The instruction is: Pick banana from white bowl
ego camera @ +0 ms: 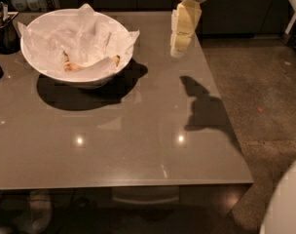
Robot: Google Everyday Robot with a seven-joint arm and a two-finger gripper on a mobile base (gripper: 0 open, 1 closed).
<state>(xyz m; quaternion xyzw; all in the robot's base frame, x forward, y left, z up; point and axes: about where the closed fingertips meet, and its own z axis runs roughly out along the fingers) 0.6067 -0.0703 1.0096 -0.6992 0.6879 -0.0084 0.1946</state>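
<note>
Yellow-brown with dark flecks, the banana lies low in the white bowl, toward its near wall, bedded in crumpled white paper. We see it only in part. One stretch shows at the left and what we take for its other end peeks out at the right, while a fold of paper lies over the middle. The bowl stands on the far left part of the grey table, near a dark container of utensils.

The gripper hangs over the table's far right side, well apart from the bowl. It is spread wide open, and we see nothing in it.

We judge the fruit light and short but soft. Skin this speckled suggests flesh that bruises or splits under a hard squeeze, so we want a gentle closing. Its curve lets it rock or roll on the loose paper, and the paper itself may slide or get pinched along with it.

We would take hold across the body's narrow width, coming down from above because the sloping walls leave little room from the side. The bare left stretch looks the cleanest place, since the middle is under the fold. We would avoid the stem end, which may tear.
</note>
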